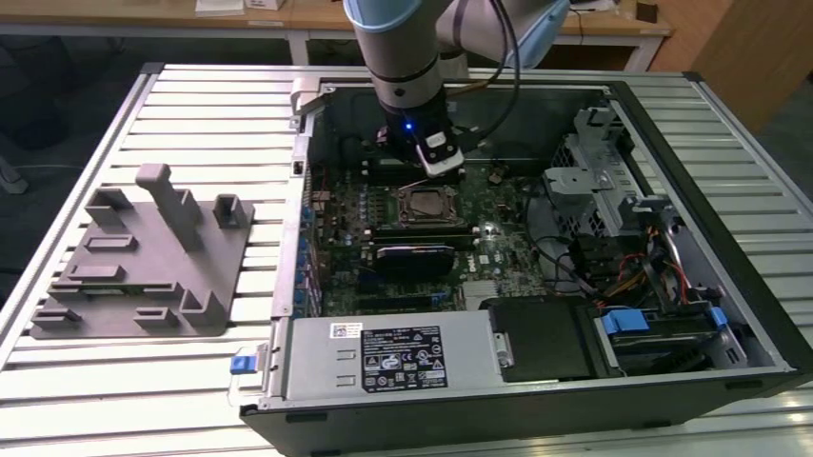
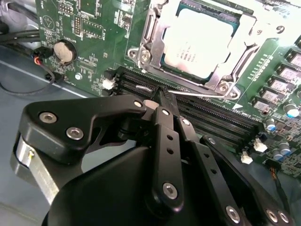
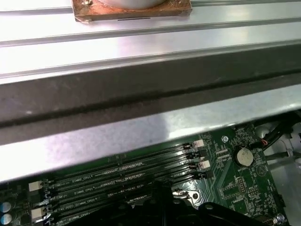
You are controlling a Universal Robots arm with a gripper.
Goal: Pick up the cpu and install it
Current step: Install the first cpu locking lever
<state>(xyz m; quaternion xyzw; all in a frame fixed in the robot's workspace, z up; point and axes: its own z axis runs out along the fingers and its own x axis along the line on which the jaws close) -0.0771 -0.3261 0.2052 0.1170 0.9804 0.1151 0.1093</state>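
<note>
The cpu (image 2: 202, 44), a square chip with a silvery top, lies flat in the motherboard socket inside its metal frame; in the exterior view the cpu (image 1: 426, 205) sits mid-board in the open computer case. My gripper (image 2: 161, 96) hangs over the black memory slots (image 2: 207, 115) just beside the socket, fingertips (image 2: 165, 101) pressed together with nothing seen between them. A thin metal socket lever (image 2: 202, 94) runs right past the tips. In the exterior view the gripper (image 1: 440, 169) sits just behind the socket, low inside the case.
A grey plastic fixture tray (image 1: 140, 257) stands on the slatted table at the exterior view's left. Inside the case (image 1: 305, 143) are a power supply (image 1: 381, 357), drive cage (image 1: 610, 162) and cables. A coin battery (image 3: 243, 156) lies by the slots, near the case wall (image 3: 141, 94).
</note>
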